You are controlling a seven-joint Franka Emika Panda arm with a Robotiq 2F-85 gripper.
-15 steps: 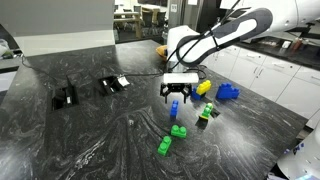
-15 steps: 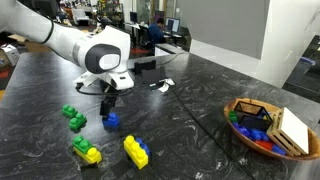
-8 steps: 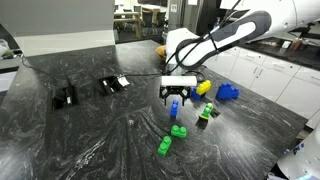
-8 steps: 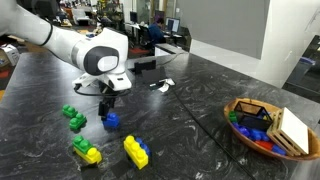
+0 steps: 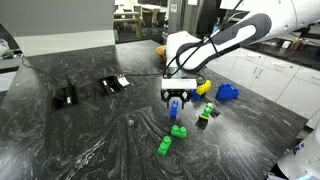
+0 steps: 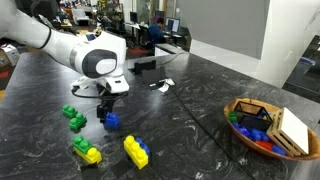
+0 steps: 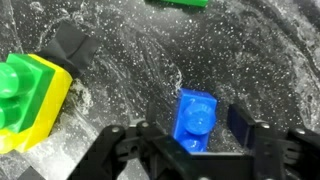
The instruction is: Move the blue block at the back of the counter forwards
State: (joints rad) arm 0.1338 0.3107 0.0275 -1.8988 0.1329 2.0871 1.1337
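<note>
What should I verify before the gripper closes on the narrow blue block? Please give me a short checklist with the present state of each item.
1. The blue block sits inside the gripper opening: ok, seen in the wrist view.
2. The gripper is open: ok.
3. The green-and-yellow block lies apart from the blue block: ok.
4. The gripper is low enough over the counter: cannot tell.
5. The way forwards is free of the nearest green block: cannot tell.
</note>
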